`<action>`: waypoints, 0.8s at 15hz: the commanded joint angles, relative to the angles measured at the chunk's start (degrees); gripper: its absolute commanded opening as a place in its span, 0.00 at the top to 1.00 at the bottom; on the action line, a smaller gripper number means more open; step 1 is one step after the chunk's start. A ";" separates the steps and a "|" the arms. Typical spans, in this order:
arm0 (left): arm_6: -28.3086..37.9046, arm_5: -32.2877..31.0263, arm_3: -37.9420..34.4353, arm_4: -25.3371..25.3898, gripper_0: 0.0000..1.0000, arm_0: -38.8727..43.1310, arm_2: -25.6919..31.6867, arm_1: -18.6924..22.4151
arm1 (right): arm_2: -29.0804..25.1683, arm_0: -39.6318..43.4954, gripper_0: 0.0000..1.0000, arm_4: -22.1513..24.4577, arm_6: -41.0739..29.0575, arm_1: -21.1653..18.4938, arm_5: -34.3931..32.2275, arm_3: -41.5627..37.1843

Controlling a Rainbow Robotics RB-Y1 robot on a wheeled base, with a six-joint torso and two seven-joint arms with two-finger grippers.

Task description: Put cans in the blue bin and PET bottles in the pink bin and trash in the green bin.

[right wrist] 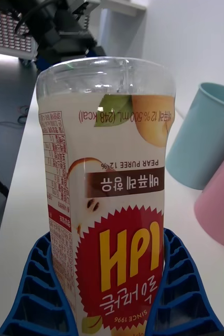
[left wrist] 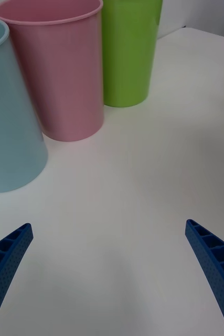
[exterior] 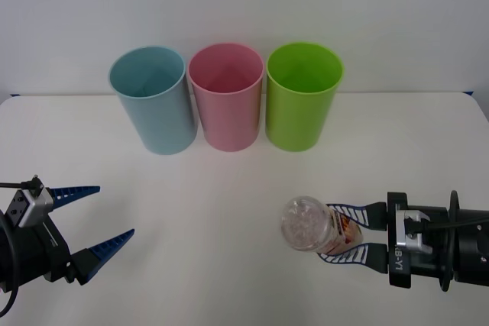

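Front view: 3 tapered plastic bins stand upright in a row at the far side of the white table (exterior: 229,211), the blue bin (exterior: 153,101) on the left, the pink bin (exterior: 227,98) in the middle and the green bin (exterior: 302,97) on the right. Neighbouring bins sit just beside each other, their rims close or touching; which of the 2 cannot be told.

At the near right of the table, the right gripper (exterior: 348,236) reaches in from the right edge, its 2 blue ribbed fingers clamped on either side of the PET bottle (exterior: 313,225). The bottle is held upside down at a tilt, its clear base pointing up and toward the table's middle and well apart from the bins. It is held well above the table.

Right wrist view: the bottle's (right wrist: 109,199) yellow, red and white label sits between the blue fingers (right wrist: 38,294), with the blue and pink bins beyond it to one side.

At the near left, the left gripper (exterior: 95,219) hangs over bare table with its fingers spread wide apart and nothing between them. Left wrist view: its 2 blue fingertips (left wrist: 7,257) sit at the corners, the 3 bins standing ahead across open table.
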 commanded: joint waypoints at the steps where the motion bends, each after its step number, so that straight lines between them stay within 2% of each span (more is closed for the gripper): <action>1: 0.00 0.00 0.00 0.00 0.00 0.00 0.00 0.00 | -0.21 -0.81 1.00 -0.27 -7.74 2.77 2.29 -4.16; 5: 0.00 0.00 0.00 0.00 0.00 0.00 0.00 0.00 | 0.84 -4.42 1.00 -3.43 -16.97 3.03 6.86 -7.23; 8: 0.00 0.00 0.00 0.00 0.00 0.00 0.00 0.00 | 4.71 -8.81 1.00 -4.14 -21.72 2.86 14.07 -7.67; 9: 0.00 0.00 0.00 0.00 0.00 0.00 0.00 0.00 | 6.29 -10.66 1.00 -3.34 -23.57 2.94 16.36 -7.67; 12: 0.00 0.00 0.00 0.00 0.00 0.00 0.00 0.00 | 13.32 -16.99 1.00 4.13 -30.24 2.86 26.64 -6.18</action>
